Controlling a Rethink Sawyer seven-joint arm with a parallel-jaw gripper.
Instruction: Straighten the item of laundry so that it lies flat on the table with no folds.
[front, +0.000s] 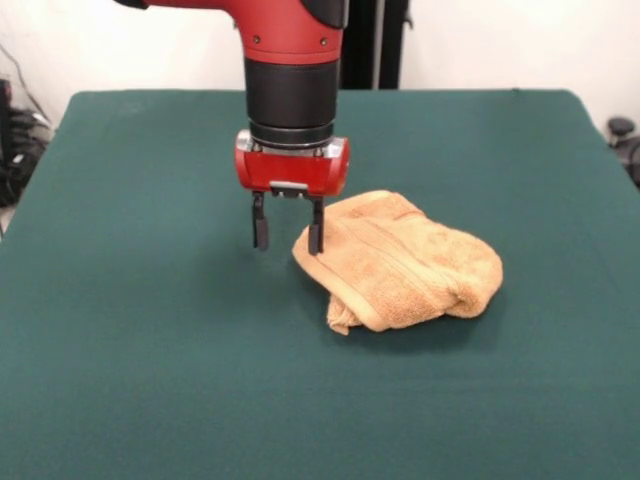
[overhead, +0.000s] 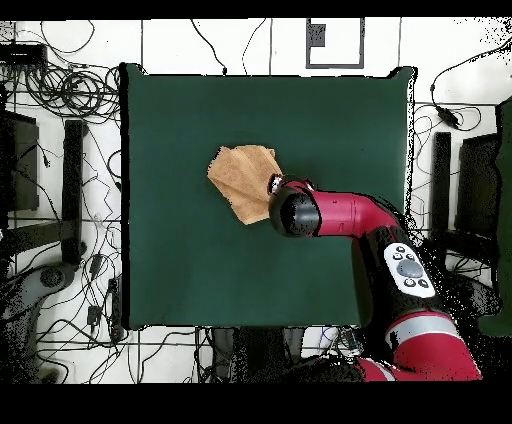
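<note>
The orange-tan towel (front: 400, 265) lies crumpled and folded over itself on the green table (front: 150, 380), a little right of centre. Its border bands show as ridges; the white label is hidden. My gripper (front: 288, 232) hangs straight down at the towel's left edge, open and empty, fingertips just above the cloth. One finger (front: 316, 230) stands in front of the towel's left corner; the other is over bare table. In the overhead view the towel (overhead: 240, 178) lies near the middle of the table (overhead: 180, 260), and my arm's wrist (overhead: 293, 212) covers its lower right corner and hides the gripper.
The red arm (overhead: 350, 215) reaches in from the table's right side in the overhead view. Cables (overhead: 70, 90) and dark stands (overhead: 72, 190) lie on the floor around the table. A black post (front: 375, 40) stands behind the table.
</note>
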